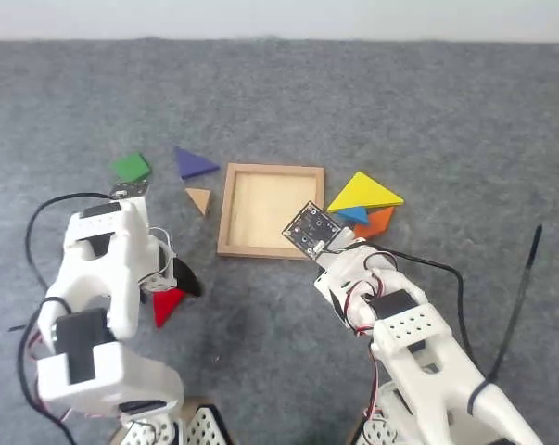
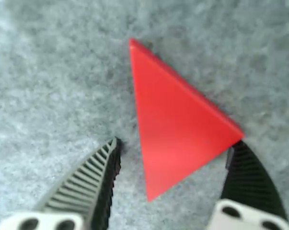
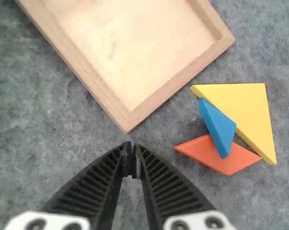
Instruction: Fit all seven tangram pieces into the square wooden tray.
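Note:
The square wooden tray [image 1: 227, 215] [image 3: 216, 26] lies empty on the grey carpet. A red triangle [image 2: 175, 124] [image 1: 167, 303] lies flat between the open fingers of my left gripper [image 2: 173, 151], one fingertip [image 2: 237, 151] at its corner. My right gripper [image 3: 131, 155] is shut and holds nothing, just off the tray's near corner. A yellow triangle [image 3: 245, 110] [image 1: 364, 192], a blue triangle [image 3: 216, 125] [image 1: 352, 215] and an orange piece [image 3: 216, 155] [image 1: 379, 222] lie stacked right of the tray. A green square [image 1: 131, 168], a purple triangle [image 1: 194, 164] and a tan triangle [image 1: 199, 198] lie to its left.
Grey carpet [image 1: 427, 120] stretches free behind and to the right of the tray. A black cable [image 1: 525, 278] rises at the right. Both arm bases stand at the front edge.

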